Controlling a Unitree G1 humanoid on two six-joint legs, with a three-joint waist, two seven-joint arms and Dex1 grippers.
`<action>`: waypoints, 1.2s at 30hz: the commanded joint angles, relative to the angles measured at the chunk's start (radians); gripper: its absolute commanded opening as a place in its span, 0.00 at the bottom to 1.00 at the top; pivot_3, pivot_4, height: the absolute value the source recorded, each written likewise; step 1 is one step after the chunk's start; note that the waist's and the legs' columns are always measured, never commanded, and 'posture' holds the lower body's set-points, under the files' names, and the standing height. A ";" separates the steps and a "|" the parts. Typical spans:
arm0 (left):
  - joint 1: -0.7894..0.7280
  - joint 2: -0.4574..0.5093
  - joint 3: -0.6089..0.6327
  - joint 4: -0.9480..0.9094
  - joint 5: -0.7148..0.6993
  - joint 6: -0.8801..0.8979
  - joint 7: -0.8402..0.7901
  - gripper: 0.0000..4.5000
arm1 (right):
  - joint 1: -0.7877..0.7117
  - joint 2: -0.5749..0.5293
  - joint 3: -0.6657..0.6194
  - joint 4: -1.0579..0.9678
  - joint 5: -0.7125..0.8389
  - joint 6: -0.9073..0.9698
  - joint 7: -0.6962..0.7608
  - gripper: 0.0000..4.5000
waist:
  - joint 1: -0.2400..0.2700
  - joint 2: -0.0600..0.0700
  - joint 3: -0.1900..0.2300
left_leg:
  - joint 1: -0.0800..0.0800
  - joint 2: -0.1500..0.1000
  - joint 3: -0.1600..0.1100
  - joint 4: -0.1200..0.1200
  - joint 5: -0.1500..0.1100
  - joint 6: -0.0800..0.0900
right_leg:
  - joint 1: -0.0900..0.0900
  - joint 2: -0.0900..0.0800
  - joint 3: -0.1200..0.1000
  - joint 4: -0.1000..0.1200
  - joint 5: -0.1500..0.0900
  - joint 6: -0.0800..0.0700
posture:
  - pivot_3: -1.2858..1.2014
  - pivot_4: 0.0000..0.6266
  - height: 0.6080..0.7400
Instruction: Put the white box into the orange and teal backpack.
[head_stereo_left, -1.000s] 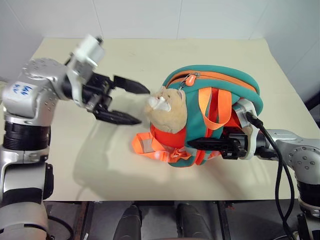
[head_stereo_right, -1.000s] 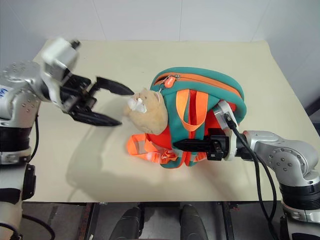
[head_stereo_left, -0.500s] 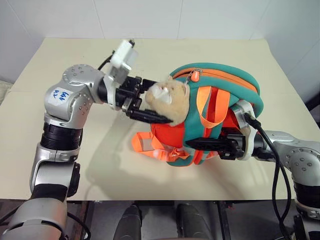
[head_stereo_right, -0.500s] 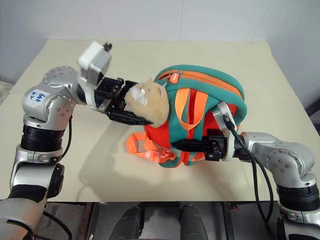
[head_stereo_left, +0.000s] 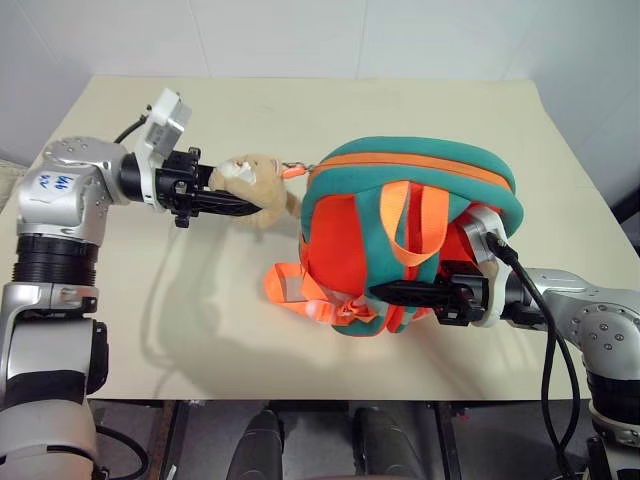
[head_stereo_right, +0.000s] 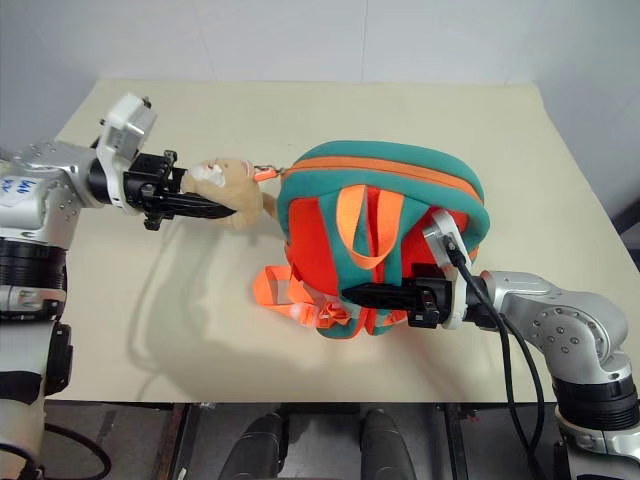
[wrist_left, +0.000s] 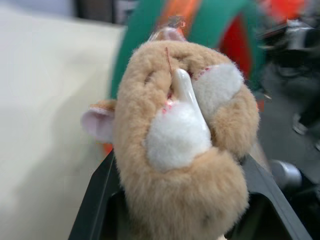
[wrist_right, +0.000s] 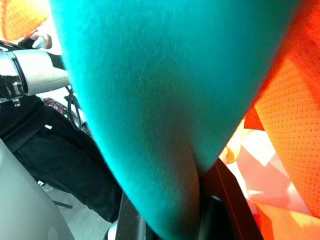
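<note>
The orange and teal backpack (head_stereo_left: 410, 235) stands on the cream table (head_stereo_left: 190, 330), right of centre, straps facing the camera. At its ten o'clock the left gripper (head_stereo_left: 245, 205) has its black fingers closed around the tan plush animal (head_stereo_left: 255, 187) — stretched out sideways from the bag. At the pack's five o'clock the right gripper (head_stereo_left: 390, 292) is clamped tight on a teal strap (wrist_right: 165, 115).

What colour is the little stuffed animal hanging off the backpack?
Tan fur with white patches, the plush animal shows best in the left wrist view.

Left claw (head_stereo_right: 225, 207) gripping plush animal (head_stereo_right: 228, 190), backpack (head_stereo_right: 380, 240) on table (head_stereo_right: 480, 130)
</note>
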 joint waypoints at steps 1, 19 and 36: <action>-0.033 -0.047 -0.018 0.171 0.092 -0.107 0.021 0.34 | -0.001 0.010 -0.016 -0.028 0.024 -0.008 -0.008 0.00 | 0.001 0.000 0.000 | 0.000 0.000 0.000 0.000 0.000 0.000 | 0.000 0.000 0.000 0.000 0.000 0.000 | 0.52 0.24 1.00; 0.190 -0.179 0.039 0.043 0.199 -0.355 0.166 0.50 | -0.002 0.036 0.000 -0.067 -0.151 -0.151 -0.064 0.16 | 0.000 0.000 0.000 | 0.000 0.000 0.000 0.001 0.000 0.000 | -0.001 0.000 0.000 0.003 0.000 0.000 | 0.52 0.24 1.00; 0.569 0.025 0.260 -0.456 -0.001 -0.127 0.203 1.00 | 0.392 -0.220 -0.352 -0.166 -0.373 -0.354 0.095 0.99 | 0.002 0.000 0.000 | 0.001 0.000 0.000 0.000 0.000 0.000 | 0.001 -0.001 0.000 0.001 0.000 0.000 | 0.52 0.24 1.00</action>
